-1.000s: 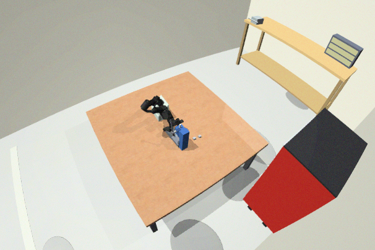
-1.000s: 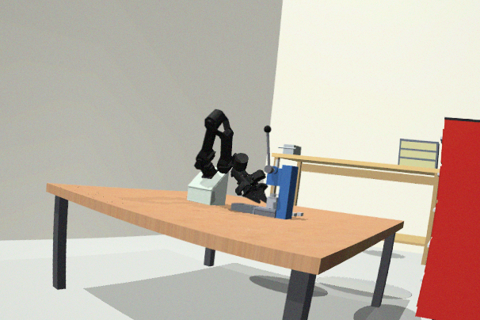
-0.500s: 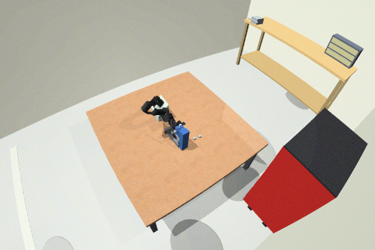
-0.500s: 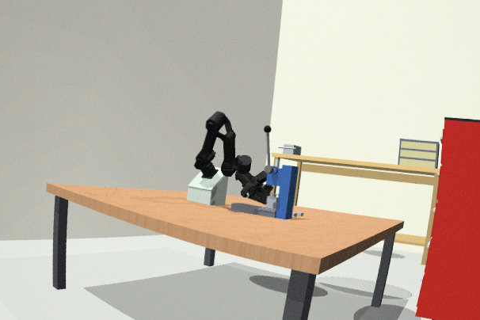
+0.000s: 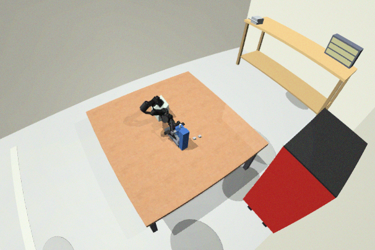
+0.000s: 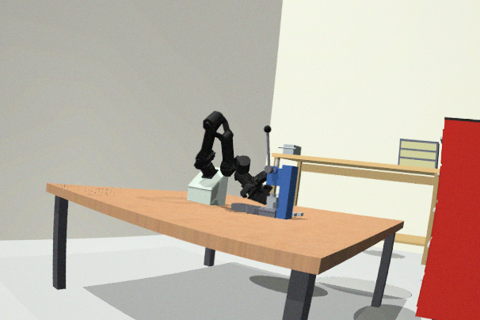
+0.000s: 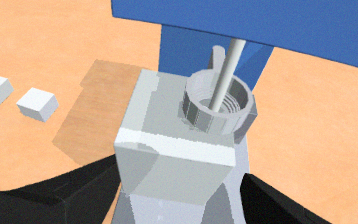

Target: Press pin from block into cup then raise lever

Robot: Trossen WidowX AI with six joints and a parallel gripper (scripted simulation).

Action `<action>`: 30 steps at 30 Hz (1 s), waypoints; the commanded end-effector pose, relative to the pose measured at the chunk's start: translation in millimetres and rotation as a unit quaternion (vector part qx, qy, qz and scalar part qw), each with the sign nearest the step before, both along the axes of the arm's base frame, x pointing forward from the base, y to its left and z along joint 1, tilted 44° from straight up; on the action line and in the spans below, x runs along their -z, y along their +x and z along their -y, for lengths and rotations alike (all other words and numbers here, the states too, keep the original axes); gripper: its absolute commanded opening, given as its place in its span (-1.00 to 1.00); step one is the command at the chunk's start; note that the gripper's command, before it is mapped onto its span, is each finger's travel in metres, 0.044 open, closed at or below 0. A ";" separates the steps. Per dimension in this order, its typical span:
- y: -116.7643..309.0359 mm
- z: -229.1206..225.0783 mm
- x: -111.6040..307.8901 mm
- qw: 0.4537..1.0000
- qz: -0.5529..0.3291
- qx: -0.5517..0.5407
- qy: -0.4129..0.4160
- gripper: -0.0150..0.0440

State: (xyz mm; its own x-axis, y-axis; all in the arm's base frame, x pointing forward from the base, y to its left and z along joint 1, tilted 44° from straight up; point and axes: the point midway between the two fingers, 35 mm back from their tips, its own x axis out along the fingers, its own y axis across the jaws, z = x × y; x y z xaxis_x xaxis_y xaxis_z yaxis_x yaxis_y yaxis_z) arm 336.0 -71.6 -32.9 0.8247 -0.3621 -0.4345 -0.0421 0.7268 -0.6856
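A black six-joint arm (image 5: 146,106) (image 6: 227,152) rises from a pale green wedge-shaped base (image 5: 164,101) (image 6: 199,195) on the orange-brown wooden surface (image 5: 136,164) (image 6: 162,215) (image 7: 300,150), and in the top view that base sits toward the upper left edge. The arm folds at a high elbow, then reaches down to the blue upright press (image 5: 184,140) (image 6: 287,192) (image 7: 210,12), which stands beyond the middle of the surface, on the side toward the lower right edge. The black claw (image 5: 174,127) (image 6: 268,196) (image 7: 181,167) is spread, its two dark fingers apart, one to each side of the near end of the block in the wrist view; whether either touches it I cannot tell. The pale grey rectangular block (image 6: 272,201) (image 7: 175,172) is upright on the grey metal press bed (image 6: 241,207) (image 7: 150,211), in front of the blue column. At the far end of its top is a grey round ribbed collar (image 7: 192,102), and the thin pale metal rod (image 7: 230,72) of the punch comes down over it, its lower end appearing within the ring; exact alignment with the pin I cannot tell. The slim grey lever (image 6: 268,150) points up, slightly tilted, its black ball knob (image 6: 267,129) at the top and well above the claw. Two small pale grey cubes (image 5: 197,137) (image 6: 299,214) (image 7: 37,104) lie apart from each other near the press, on the side toward the surface's right corner in the top view
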 end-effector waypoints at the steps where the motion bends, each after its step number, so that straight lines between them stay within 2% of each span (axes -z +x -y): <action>1: 0.0 3.7 -2.8 1.000 0.002 0.004 -0.003 0.53; 16: -0.6 -2.7 3.2 1.000 0.002 0.004 -0.003 0.53; 21: -32.5 -3.6 1.4 0.999 -0.023 0.027 -0.004 0.53; 30: -30.3 -3.9 2.0 0.999 -0.022 0.023 -0.004 0.53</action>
